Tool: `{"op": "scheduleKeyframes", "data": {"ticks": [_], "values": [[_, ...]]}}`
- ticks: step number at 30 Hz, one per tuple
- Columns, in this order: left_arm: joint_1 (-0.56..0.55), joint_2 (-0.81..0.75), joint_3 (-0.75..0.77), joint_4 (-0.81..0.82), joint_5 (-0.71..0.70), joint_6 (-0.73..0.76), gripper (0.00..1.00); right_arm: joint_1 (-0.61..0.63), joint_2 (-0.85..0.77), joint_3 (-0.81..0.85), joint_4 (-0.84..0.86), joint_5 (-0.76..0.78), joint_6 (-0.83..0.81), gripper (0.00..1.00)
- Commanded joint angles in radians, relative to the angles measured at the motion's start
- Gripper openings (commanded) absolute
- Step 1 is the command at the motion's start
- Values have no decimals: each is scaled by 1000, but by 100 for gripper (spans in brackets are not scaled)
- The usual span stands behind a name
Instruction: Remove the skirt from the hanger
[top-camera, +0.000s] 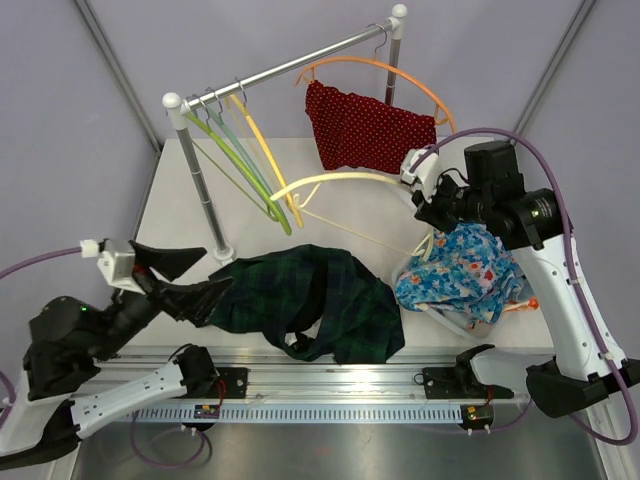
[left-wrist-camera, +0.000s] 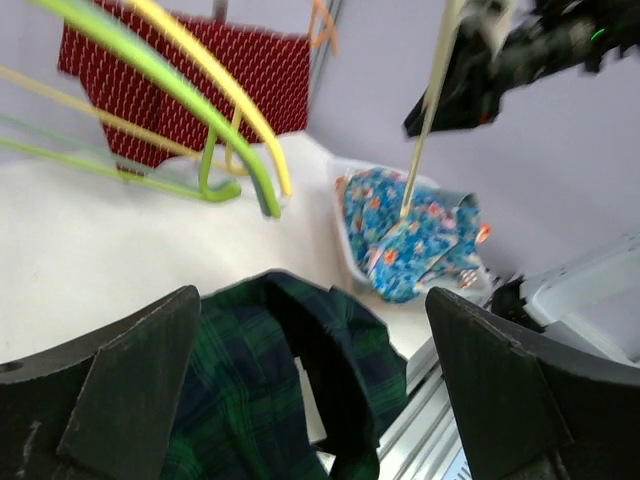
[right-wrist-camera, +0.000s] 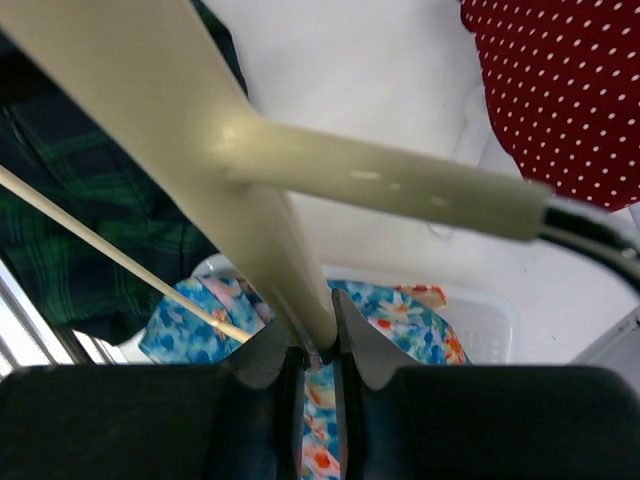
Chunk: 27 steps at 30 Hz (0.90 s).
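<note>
The dark green plaid skirt (top-camera: 310, 300) lies crumpled on the white table (top-camera: 175, 200), free of any hanger. It sits directly ahead of the left claw (top-camera: 192, 278), whose fingers are spread wide with nothing between them. Past the skirt, the right claw (top-camera: 425, 200) is pinching a bare cream hanger (top-camera: 330, 182), and a blue floral cloth (top-camera: 460, 270) is heaped just beneath it. Beyond both claws a metal rail (top-camera: 290, 62) carries green hangers (top-camera: 235, 160) and a red dotted garment (top-camera: 365, 125). Lilac-grey walls (top-camera: 70, 110) enclose the table.
</note>
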Motion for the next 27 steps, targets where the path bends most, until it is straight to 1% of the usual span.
{"op": "scheduleKeyframes", "data": {"ticks": [1,3,4,5,6,8,9,11,12,14,17,20,22,25,27], "values": [[1,34,123,-62,95,99,99,32,-45,-40,-58,89,-151,0],[1,114,205,-90,104,92,99,76,-79,-114,-48,178,-202,0],[1,149,232,-96,121,71,99,143,-88,-141,-46,225,-234,0],[1,180,261,-90,140,57,99,176,-99,-162,-44,314,-247,0],[1,242,302,-87,171,14,99,239,-102,-200,-37,350,-264,0],[1,304,344,-86,208,-23,99,277,-107,-221,-34,426,-276,0],[1,371,380,-90,239,-38,99,299,-104,-225,-34,437,-285,0],[1,436,402,-119,265,-66,99,357,-92,-215,-29,485,-288,0],[1,488,414,-130,297,-59,99,377,-87,-207,-31,503,-290,0],[1,536,408,-151,331,-51,99,409,-53,-166,-37,519,-288,0],[1,616,385,-150,398,-40,97,466,-21,-153,-17,566,-290,0],[1,689,396,-158,423,-32,88,526,-1,-144,11,594,-275,0],[1,712,410,-177,412,-11,82,544,-3,-133,23,582,-258,0],[1,726,405,-202,392,24,77,551,-10,-113,23,569,-244,0],[1,719,379,-202,389,44,75,551,-18,-113,28,572,-238,0]]}}
